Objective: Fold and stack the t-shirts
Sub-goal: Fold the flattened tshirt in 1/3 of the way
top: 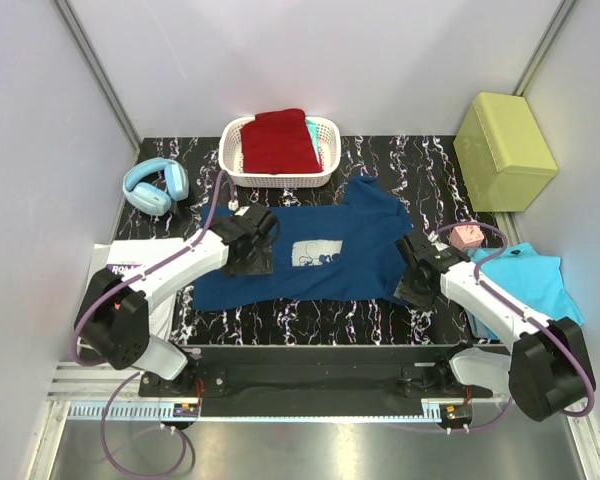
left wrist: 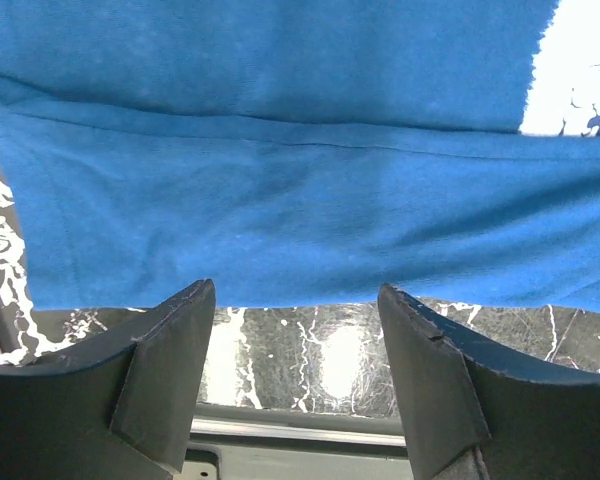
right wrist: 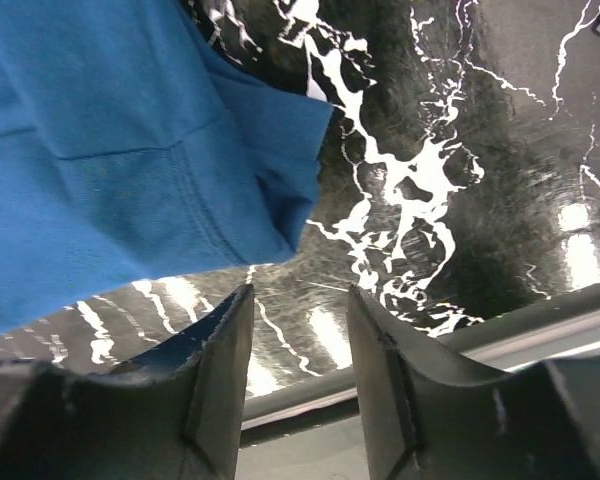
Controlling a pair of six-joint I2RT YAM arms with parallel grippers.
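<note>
Centrally, navy t-shirt on marbled table; left gripper and right gripper at its side edges, jaws spread, gripping nothing. Behind: white basket holding dark red t-shirt; headphones left; turquoise t-shirt right.

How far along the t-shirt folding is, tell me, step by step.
Done: a dark red t-shirt lies folded in the white basket. In hand: the navy t-shirt lies partly folded on the table, print up; the left gripper and right gripper stand open at its two sides, holding nothing. Left: folding and stacking the navy one, then the turquoise t-shirt lying loose at the table's right edge.
</note>
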